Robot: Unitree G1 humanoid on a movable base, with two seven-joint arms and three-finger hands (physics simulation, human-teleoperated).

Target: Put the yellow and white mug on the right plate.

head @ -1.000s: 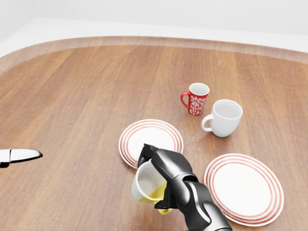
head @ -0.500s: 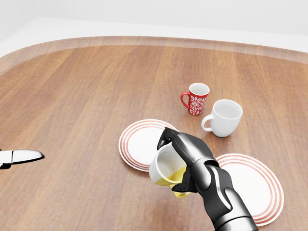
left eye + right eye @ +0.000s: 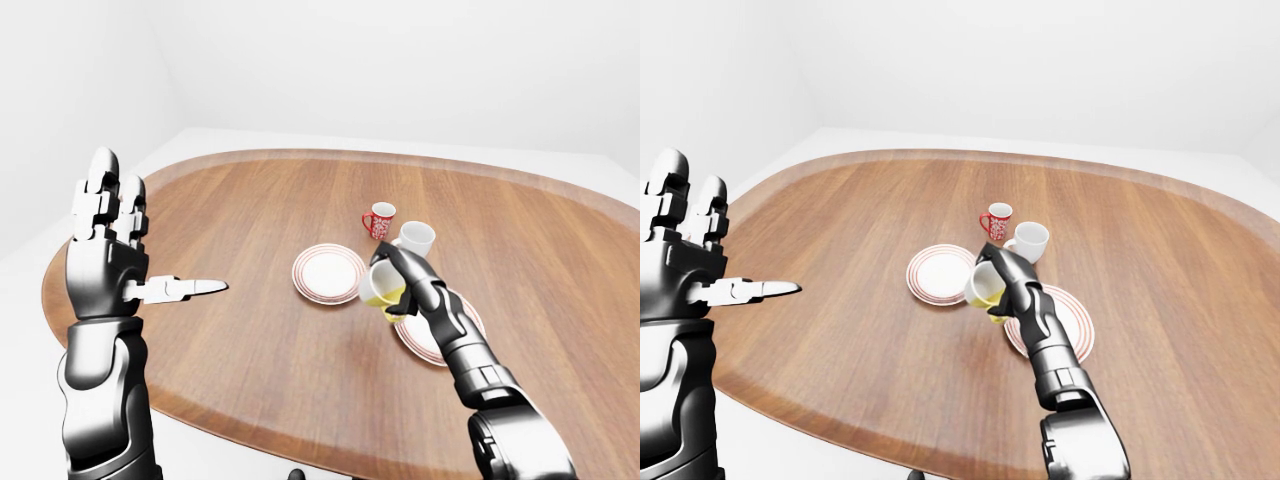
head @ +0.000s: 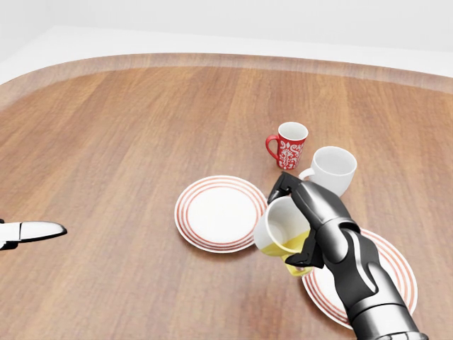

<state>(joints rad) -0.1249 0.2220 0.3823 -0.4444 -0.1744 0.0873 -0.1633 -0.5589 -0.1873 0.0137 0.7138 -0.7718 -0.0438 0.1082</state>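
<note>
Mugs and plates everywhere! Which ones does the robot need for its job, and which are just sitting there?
Needed: yellow and white mug, held tilted in the right hand; right plate.
Just sitting: red mug, white mug, left plate.

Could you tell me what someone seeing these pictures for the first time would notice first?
Most striking is the right hand, low and right of centre in the head view, gripping the tilted yellow and white mug between the two red-ringed plates, at the edge of the right plate. Next, in the left-eye view, the left hand is raised at the left with fingers spread, holding nothing.
</note>
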